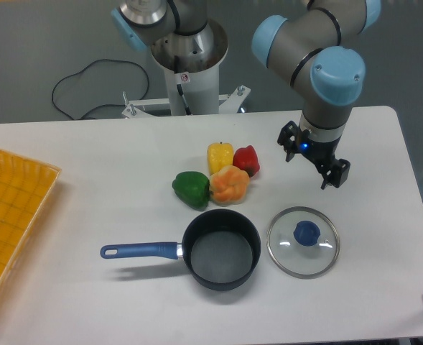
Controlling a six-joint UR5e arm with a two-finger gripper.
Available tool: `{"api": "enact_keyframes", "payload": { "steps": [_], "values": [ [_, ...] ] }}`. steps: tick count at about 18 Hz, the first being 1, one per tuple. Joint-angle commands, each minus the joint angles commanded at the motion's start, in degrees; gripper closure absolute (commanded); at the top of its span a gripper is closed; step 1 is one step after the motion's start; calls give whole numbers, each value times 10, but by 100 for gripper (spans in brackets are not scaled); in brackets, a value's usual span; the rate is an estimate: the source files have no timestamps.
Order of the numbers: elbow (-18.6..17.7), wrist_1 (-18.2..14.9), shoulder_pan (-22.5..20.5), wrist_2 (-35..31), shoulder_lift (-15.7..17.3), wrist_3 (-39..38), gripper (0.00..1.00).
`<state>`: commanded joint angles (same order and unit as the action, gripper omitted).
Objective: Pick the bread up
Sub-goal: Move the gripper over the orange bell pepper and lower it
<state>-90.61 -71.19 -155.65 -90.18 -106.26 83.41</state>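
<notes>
The bread (229, 185) is a lumpy pale orange-peach piece on the white table, in a cluster with a green pepper (191, 189) on its left, a yellow pepper (220, 157) behind it and a red pepper (247, 159) behind and to its right. My gripper (314, 164) hangs above the table to the right of the cluster, well apart from the bread. Its fingers are spread and nothing is between them.
A dark pot (220, 249) with a blue handle (139, 250) stands in front of the bread. A glass lid (303, 241) with a blue knob lies to the pot's right. A yellow tray (10, 208) sits at the table's left edge.
</notes>
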Motion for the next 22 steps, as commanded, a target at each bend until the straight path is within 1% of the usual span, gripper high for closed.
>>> {"api": "enact_keyframes", "payload": {
  "steps": [6, 7, 10, 11, 13, 15, 16, 18, 22],
  "values": [
    [-19, -5, 3, -4, 13, -1, 0],
    [-26, -7, 4, -4, 18, -1, 0],
    [-68, 2, 4, 3, 40, -12, 0],
    [-76, 3, 7, 4, 47, -17, 0],
    [-86, 4, 8, 3, 52, -53, 0],
    [-95, 32, 4, 5, 54, -104, 0],
    [-103, 45, 2, 12, 54, -112, 0],
    [-112, 48, -4, 33, 52, -117, 0],
    [-152, 54, -2, 19, 56, -140, 0]
  ]
}}
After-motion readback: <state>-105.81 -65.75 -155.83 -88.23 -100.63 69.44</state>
